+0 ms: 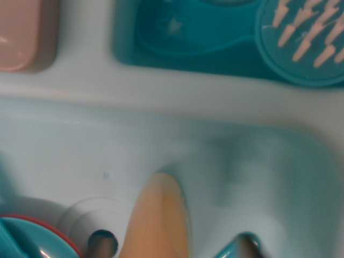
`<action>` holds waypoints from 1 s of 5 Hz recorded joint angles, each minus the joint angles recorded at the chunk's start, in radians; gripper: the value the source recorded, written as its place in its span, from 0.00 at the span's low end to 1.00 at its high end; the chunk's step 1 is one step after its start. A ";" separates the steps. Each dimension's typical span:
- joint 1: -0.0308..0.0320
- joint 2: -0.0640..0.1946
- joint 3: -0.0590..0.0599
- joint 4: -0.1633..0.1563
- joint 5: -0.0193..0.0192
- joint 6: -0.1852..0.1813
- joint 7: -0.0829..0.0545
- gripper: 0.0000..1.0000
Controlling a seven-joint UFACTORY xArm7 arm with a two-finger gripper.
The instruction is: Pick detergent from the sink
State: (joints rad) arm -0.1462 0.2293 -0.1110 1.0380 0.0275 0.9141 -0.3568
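An orange, tapered detergent bottle (159, 220) rises from the bottom edge of the wrist view, blurred and close to the camera, over the pale blue-white sink basin (226, 161). A dark tip beside a teal shape (243, 247) shows at the bottom right. A dark stub (102, 243) shows at the bottom left, in front of a raised ring in the basin floor. The dark tip and the dark stub are my fingers, but I cannot make out whether anything grips the bottle.
Beyond the sink's far rim (161, 88) lies a teal tray (193, 37) holding a round teal brush with pink bristles (309, 37). A pink block (21, 32) sits at the top left. A teal and red dish (27, 236) fills the bottom left corner.
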 joint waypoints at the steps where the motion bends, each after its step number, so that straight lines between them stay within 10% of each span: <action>1: 0.0000 0.000 0.000 0.000 0.0000 0.000 0.000 1.00; 5: 0.0001 -0.004 0.000 0.012 -0.0005 0.015 0.000 1.00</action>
State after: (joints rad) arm -0.1461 0.2257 -0.1111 1.0497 0.0270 0.9294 -0.3565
